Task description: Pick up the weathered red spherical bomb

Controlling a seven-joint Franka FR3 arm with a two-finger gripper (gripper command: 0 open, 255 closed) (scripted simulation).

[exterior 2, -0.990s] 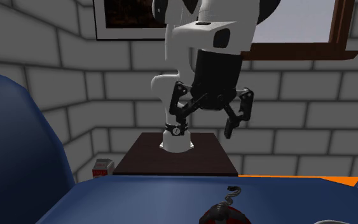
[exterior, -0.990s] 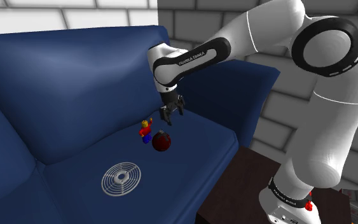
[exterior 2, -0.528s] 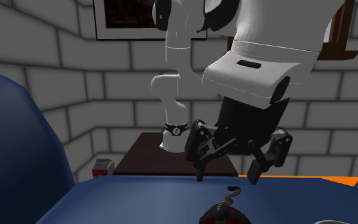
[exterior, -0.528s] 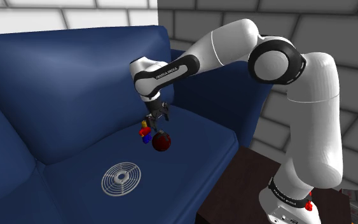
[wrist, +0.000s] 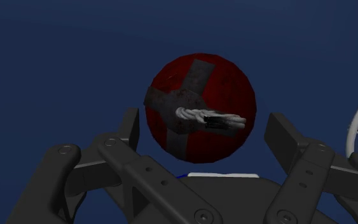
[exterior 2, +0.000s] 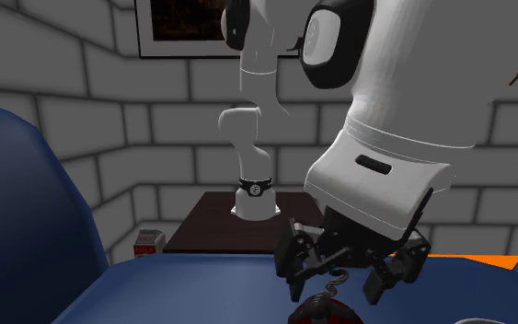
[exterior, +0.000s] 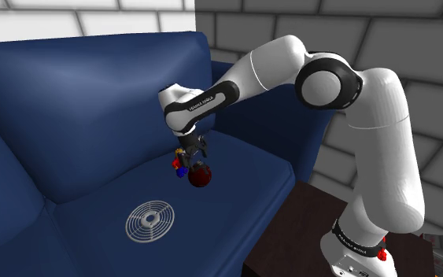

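Note:
The dark red bomb [exterior: 201, 176] is a worn ball with grey crossed bands and a twisted fuse on top. It rests on the blue sofa seat [exterior: 235, 177]. My gripper [exterior: 197, 156] hangs just above it, open. In the wrist view the bomb [wrist: 199, 105] lies between my two fingers [wrist: 131, 130], which stand apart on either side without touching it. From the second exterior view my gripper [exterior 2: 335, 283] hovers low over the bomb [exterior 2: 326, 316], whose fuse rises between the jaws.
A small red, blue and yellow toy figure [exterior: 179, 163] stands right beside the bomb, toward the sofa's backrest [exterior: 94, 94]. A white wire disc [exterior: 150, 219] lies farther forward on the seat. The dark stand [exterior: 298, 228] is in front of the sofa.
The arm has reached down and toward the shoulder view's left, bringing the gripper from well above the seat to just over the bomb. Its fingers stayed apart. The bomb has not moved.

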